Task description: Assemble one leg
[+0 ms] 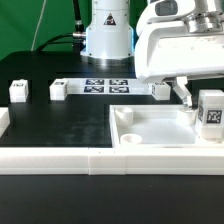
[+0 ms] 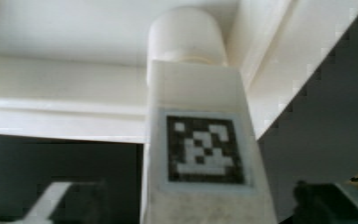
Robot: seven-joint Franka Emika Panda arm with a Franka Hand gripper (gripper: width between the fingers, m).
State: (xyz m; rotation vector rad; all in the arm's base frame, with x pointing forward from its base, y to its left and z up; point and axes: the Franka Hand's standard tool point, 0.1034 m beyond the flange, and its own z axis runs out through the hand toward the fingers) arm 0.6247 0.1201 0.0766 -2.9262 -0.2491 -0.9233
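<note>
A white leg (image 1: 210, 113) with a black-and-white tag stands upright at the tray's corner on the exterior view's right. The large white tray (image 1: 150, 138) with raised walls lies on the black table. My gripper (image 1: 203, 98) hangs over this leg with its jaws either side of it. In the wrist view the leg (image 2: 202, 120) fills the middle, its rounded end against the tray (image 2: 69, 90). The fingers (image 2: 51, 203) stand apart from the leg's sides with dark gaps showing, so the gripper is open.
Three more small white legs (image 1: 18, 92), (image 1: 58, 90), (image 1: 161, 90) lie in a row behind the tray. The marker board (image 1: 105, 86) lies at the arm's base. A low white wall (image 1: 60, 160) runs along the table's front edge.
</note>
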